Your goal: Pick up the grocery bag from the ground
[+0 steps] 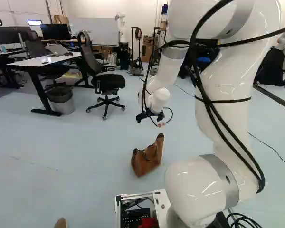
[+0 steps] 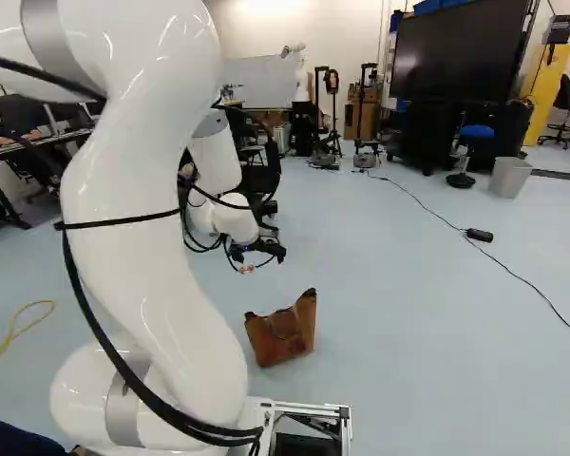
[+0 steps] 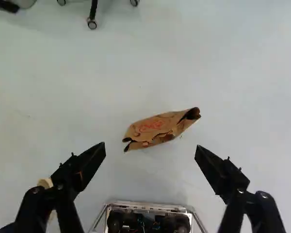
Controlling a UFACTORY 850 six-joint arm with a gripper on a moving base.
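Nearest, the base's metal frame (image 2: 346, 418) sits close to the ground on this side of the bag, so a lift drawn back too early might scrape the paper along it. The brown grocery bag (image 3: 157, 127) stands crumpled on the floor (image 1: 76, 156), 1 end peaked higher than the other, and in the wrist view it lies ahead of the claw (image 3: 150, 147), whose 2 fingers are wide apart with nothing between them. The bag's long way runs roughly from finger to finger; closing like that would likely push on its ends and fold or skid it, so a turn of the wrist seems wanted. Coming down off-centre could tip it, and a shallow pinch on the rim may tear it or slip if there is weight inside. The black cables (image 1: 171, 114) looping at the wrist could snag on the rim. A red marking shows on the bag, but I can't give its wording. Farther off, the office chair (image 1: 109, 83) seems clear of a straight lift.
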